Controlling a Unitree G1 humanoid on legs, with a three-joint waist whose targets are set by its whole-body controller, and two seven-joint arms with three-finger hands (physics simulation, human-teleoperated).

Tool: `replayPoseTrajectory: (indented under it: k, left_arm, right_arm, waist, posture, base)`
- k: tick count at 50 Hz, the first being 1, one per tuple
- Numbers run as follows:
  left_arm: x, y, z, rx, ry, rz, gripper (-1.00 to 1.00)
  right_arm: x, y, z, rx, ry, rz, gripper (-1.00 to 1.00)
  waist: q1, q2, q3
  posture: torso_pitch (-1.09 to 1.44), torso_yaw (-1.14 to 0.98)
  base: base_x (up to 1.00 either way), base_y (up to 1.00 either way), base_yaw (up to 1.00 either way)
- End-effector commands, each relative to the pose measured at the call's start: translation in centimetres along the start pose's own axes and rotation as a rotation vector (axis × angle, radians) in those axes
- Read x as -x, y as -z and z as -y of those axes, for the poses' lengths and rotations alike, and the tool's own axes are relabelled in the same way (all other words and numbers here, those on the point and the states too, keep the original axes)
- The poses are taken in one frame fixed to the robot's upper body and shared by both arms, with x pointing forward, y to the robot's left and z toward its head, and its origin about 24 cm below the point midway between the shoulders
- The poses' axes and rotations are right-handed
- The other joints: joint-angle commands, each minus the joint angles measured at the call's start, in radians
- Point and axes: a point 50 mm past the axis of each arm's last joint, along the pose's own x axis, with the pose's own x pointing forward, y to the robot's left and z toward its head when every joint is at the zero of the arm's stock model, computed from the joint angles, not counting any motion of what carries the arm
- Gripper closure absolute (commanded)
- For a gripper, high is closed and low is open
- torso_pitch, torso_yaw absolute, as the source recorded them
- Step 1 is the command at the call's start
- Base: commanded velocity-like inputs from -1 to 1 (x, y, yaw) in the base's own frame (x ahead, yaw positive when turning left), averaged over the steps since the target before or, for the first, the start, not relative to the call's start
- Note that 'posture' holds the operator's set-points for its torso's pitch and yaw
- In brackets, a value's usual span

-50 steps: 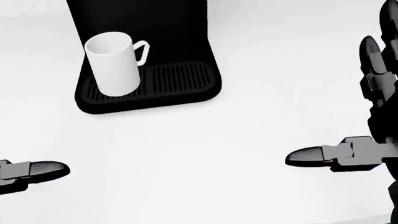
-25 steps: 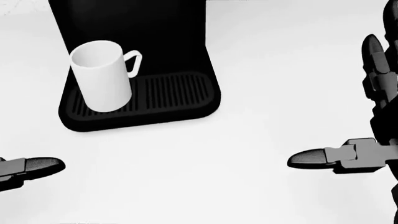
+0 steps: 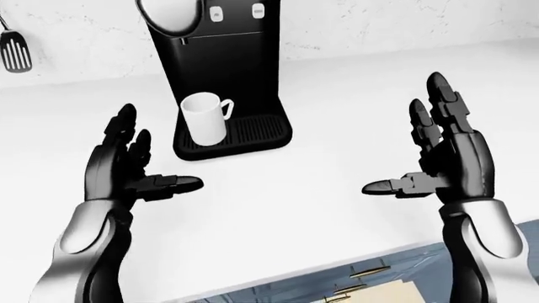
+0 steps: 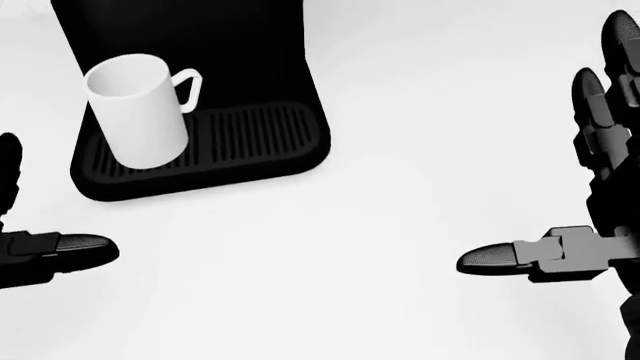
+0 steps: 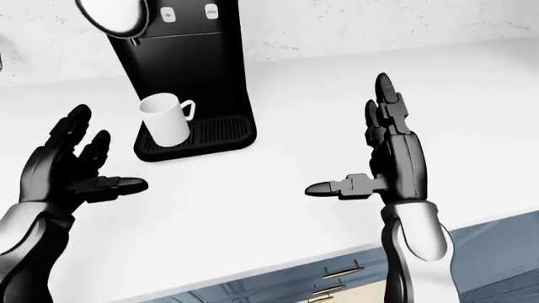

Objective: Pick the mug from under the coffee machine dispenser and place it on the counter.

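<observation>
Left-eye view: mug [image 3: 205,118] well apart from both spread hands.

A white bench [image 3: 337,95] spans the scene, its near edge ending above blue drawer fronts [image 3: 371,284]. Left of its centre stands a black coffee machine [image 3: 223,69], apparently against the wall. A white mug [image 3: 204,118] stands upright on the left of the machine's ribbed drip tray [image 3: 253,129].
</observation>
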Motion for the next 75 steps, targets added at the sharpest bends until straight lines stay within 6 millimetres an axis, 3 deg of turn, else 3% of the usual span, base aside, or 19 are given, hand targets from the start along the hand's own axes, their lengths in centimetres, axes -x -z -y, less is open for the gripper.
replayPoseTrajectory:
  k: [1, 17, 46, 75]
  left_arm:
    - [-0.1, -1.3, -0.2, -0.009, -0.002, 0.071, -1.0]
    - [-2.6, -1.5, -1.1, -0.003, -0.114, 0.056, -1.0]
    - [-6.0, -5.7, 3.1, -0.004, -0.001, 0.042, -1.0]
    - [-8.6, -5.6, 6.9, -0.032, 0.089, 0.039, -1.0]
  right_arm:
    - [0.0, -1.3, 0.0, 0.017, 0.001, 0.077, -1.0]
    - [0.1, -1.5, 0.0, 0.019, 0.003, 0.081, -1.0]
    - [0.1, -1.2, 0.0, 0.029, 0.01, 0.073, -1.0]
    - [0.1, -1.1, 0.0, 0.032, 0.013, 0.07, -1.0]
  waist:
    - [0.001, 0.0, -0.018]
    - [-0.005, 0.004, -0.009]
    - [0.0, -0.003, -0.015]
    - [0.011, -0.017, -0.015]
  posture:
    - [0.0, 0.0]
    - [0.0, 0.0]
    - [0.0, 0.0]
    - [0.0, 0.0]
  base:
    - [0.0, 0.0, 0.0]
    - [0.0, 0.0, 0.0]
    - [0.0, 0.0, 0.0]
    - [0.0, 0.0, 0.0]
